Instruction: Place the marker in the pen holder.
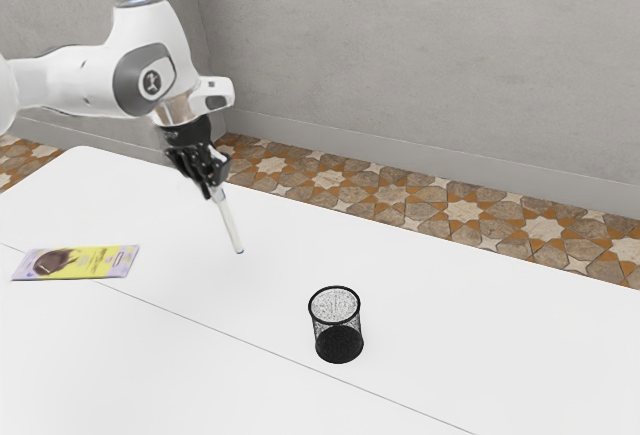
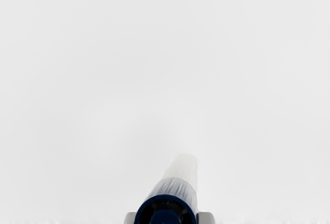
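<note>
End effector (image 1: 215, 191) closed to barrel width on the marker (image 1: 231, 225), gripped near its blue upper end, barrel slanting toward 5 o'clock in the exterior view; clearance over the tabletop (image 1: 450, 325) hard to judge. Probably light, stiff, slick plastic that could pivot if bumped, so this high hold suits, lower barrel free for insertion. Pen holder (image 1: 338, 341) upright, 4 o'clock from the marker.
</note>
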Available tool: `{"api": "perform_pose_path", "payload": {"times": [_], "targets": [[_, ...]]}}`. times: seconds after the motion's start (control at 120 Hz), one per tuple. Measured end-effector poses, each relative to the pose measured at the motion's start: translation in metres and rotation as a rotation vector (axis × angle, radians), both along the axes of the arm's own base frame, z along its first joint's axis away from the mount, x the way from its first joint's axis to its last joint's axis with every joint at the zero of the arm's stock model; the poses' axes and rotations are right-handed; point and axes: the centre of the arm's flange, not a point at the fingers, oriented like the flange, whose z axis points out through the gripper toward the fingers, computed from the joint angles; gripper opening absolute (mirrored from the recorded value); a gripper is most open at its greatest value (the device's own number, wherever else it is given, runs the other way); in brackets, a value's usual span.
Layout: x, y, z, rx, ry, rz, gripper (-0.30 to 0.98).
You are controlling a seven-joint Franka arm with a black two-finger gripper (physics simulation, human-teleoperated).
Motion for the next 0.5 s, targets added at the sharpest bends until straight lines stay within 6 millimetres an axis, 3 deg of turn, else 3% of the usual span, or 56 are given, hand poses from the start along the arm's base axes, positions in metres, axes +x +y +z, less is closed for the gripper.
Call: {"api": "perform_pose_path", "payload": {"times": [0.233, 0.5], "targets": [[-0.008, -0.019, 0.014, 0.002, 0.012, -0.014, -0.01], [-0.016, -0.098, 0.022, -0.001, 0.015, -0.115, -0.01]]}}
